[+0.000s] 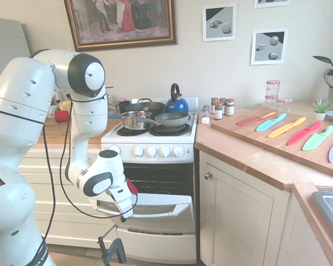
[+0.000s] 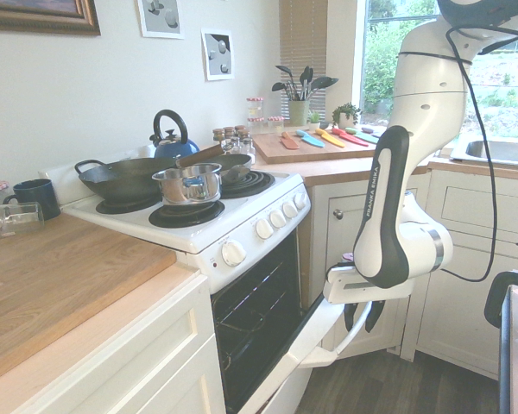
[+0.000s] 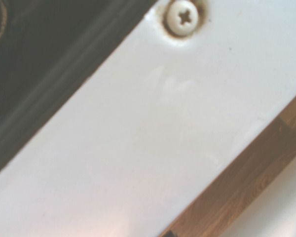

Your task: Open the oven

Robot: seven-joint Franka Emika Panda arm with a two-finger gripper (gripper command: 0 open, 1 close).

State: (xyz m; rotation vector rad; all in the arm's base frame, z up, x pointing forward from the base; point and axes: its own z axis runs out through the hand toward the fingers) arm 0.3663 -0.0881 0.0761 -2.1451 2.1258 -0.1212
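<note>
One freestanding oven [image 1: 150, 154] is seen against the wall between two runs of cream cabinets, its drop-down oven door [image 1: 161, 217] tilted partly open, with the dark interior and wire racks [image 2: 250, 304] exposed; the white bar handle [image 2: 356, 331] is met by the Franka gripper [image 2: 362, 315], whose black fingers are seen around the bar in the second exterior view and are judged to be clamped on it, though the exact contact cannot be made out; in the wrist view only the door's white edge, a cross-head screw [image 3: 182, 18] and a strip of wood floor [image 3: 246, 170] are shown; the pulling stage of the task is judged to be in hand, with the latch side already cleared and part of the swing still to be made; by the next move the handle should be drawn outward and downward along the hinge's arc, with the wrist turned as the door angle is changed, since a straight pull might let the bar be slipped or the hinge be strained; above, a steel saucepan [image 2: 188, 184] and a blue kettle [image 1: 177, 104] are carried on the cooktop, so jolts are best avoided
</note>
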